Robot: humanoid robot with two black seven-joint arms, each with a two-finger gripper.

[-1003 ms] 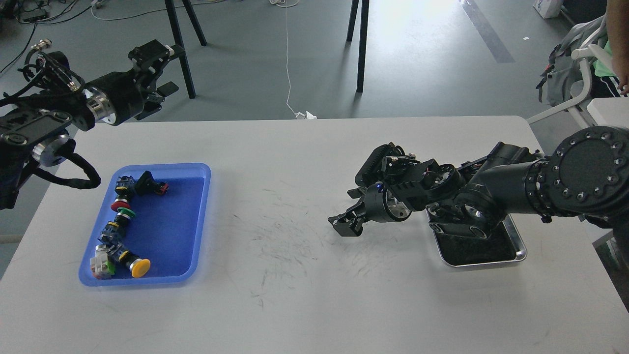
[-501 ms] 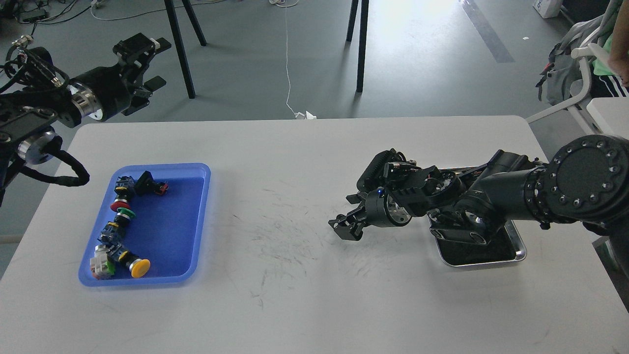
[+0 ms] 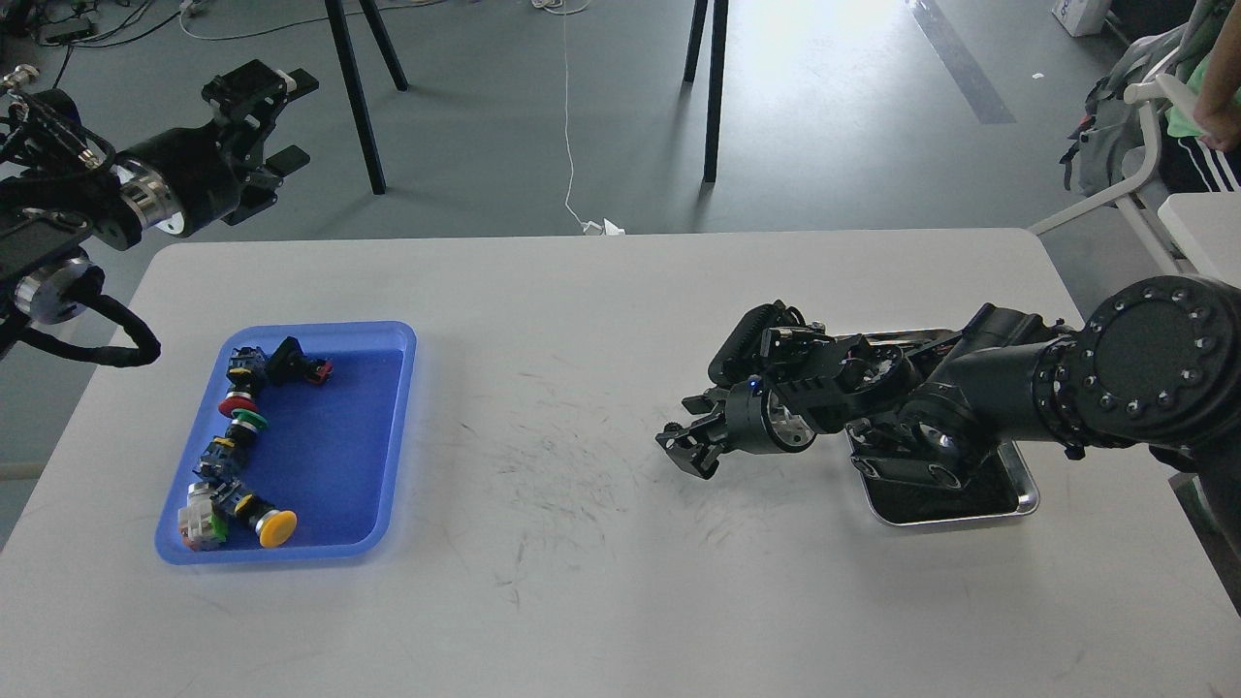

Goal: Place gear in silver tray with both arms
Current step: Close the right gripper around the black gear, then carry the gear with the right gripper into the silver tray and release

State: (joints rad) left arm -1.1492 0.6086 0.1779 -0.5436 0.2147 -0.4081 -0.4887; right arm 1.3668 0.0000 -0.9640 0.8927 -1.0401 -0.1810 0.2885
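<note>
The silver tray (image 3: 1020, 500) lies on the right of the white table, its dark inside largely covered by my right arm. My right gripper (image 3: 686, 450) hangs low over the table just left of the tray, pointing left. It is dark and its fingers are hard to tell apart, and I cannot make out anything in it. My left gripper (image 3: 260, 118) is raised beyond the table's far left corner, above the floor, with its fingers apart and empty. The gear parts, coloured push-button switches (image 3: 236, 436), lie in the blue plastic tray (image 3: 393, 436) at the left.
A yellow-capped button (image 3: 276, 524) sits at the blue tray's near end. Black stand legs (image 3: 713, 87) and a white cable (image 3: 568, 116) are on the floor behind the table. A chair and a person (image 3: 1202, 107) are at the far right.
My left arm has drawn back up and to the left, away from the table. My right gripper has shifted slightly right and lower, and looks more closed.
</note>
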